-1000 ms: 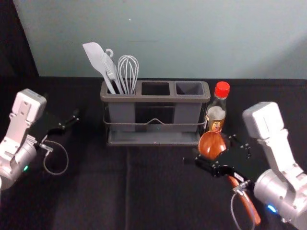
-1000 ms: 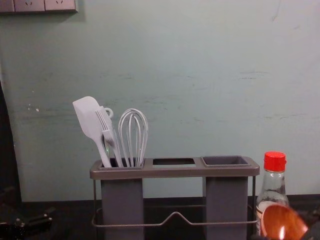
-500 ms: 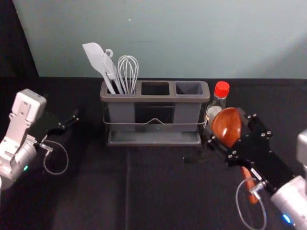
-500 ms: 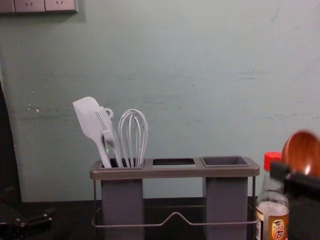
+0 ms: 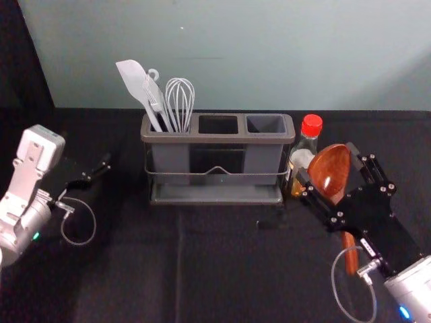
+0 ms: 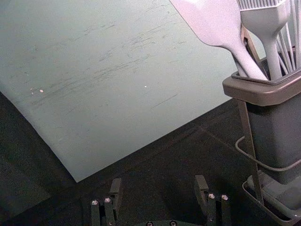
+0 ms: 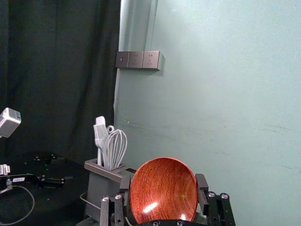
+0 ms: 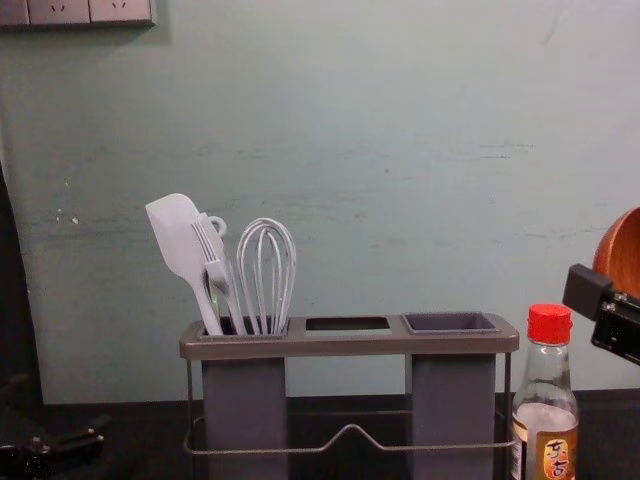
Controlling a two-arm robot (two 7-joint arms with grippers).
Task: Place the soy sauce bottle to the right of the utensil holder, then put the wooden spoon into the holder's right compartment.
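The right claw point(image 5: 326, 161) grips the wooden spoon point(image 5: 328, 171) by its bowl, handle showing beneath. Just left of that claw stands the soy sauce bottle point(image 5: 303, 159), then the utensil holder point(image 5: 217, 138); farther left, the left claw point(image 5: 98, 173) idles, spread wide.
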